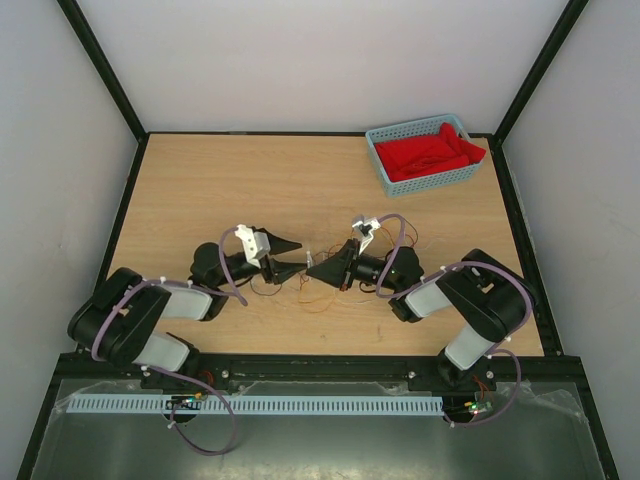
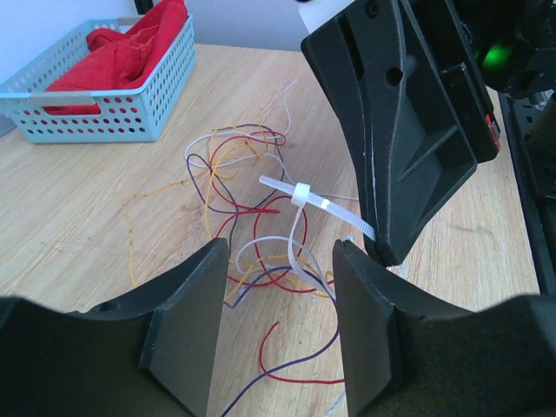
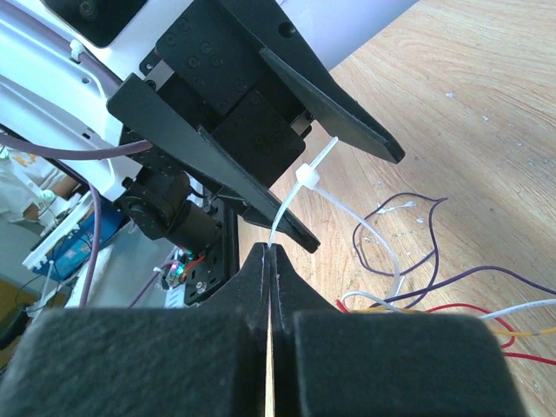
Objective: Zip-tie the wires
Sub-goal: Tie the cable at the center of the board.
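**Black and grey arms, purple cables**

Above the black base rail [image 1: 320,366], the left arm [image 1: 150,325] and right arm [image 1: 480,305] have black joints and pale grey shells. A purple cable [image 1: 490,264] loops along each one. The left gripper [image 1: 302,255] and right gripper [image 1: 312,271] have black fingers [image 2: 187,330], wedge-shaped and pointed.

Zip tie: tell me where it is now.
Left wrist view: the zip tie hangs over the wires at table centre, tail pinched in the right hand.

Wood-grain table [image 1: 300,190] w/ black frame posts [image 1: 102,65], plain white walls [image 1: 320,60] on 3 sides, even light.
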`<state>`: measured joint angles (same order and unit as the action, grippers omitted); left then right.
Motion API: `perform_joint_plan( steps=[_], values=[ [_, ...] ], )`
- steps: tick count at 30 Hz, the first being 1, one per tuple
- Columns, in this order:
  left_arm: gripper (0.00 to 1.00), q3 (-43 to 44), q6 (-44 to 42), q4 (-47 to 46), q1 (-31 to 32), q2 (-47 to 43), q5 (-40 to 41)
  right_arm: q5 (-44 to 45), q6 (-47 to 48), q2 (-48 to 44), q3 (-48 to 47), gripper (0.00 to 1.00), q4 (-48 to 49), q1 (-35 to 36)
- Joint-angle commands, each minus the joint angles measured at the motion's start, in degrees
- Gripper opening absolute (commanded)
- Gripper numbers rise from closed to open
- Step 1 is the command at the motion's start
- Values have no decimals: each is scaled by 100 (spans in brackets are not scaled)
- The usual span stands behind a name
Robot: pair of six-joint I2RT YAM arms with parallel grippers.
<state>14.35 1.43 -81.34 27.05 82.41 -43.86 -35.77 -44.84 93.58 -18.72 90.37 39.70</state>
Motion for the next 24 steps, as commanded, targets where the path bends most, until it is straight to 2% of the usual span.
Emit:
perform_joint_plan(
  steps=[1,24],
  values=[
    [53,53,-182,-356,66,-210,39,-171,-118,-182,-20,0,444,-32],
    [27,182,-106,-354,431,-229,138,-374,-375,-262,-131,0,627,-33]
  ],
)
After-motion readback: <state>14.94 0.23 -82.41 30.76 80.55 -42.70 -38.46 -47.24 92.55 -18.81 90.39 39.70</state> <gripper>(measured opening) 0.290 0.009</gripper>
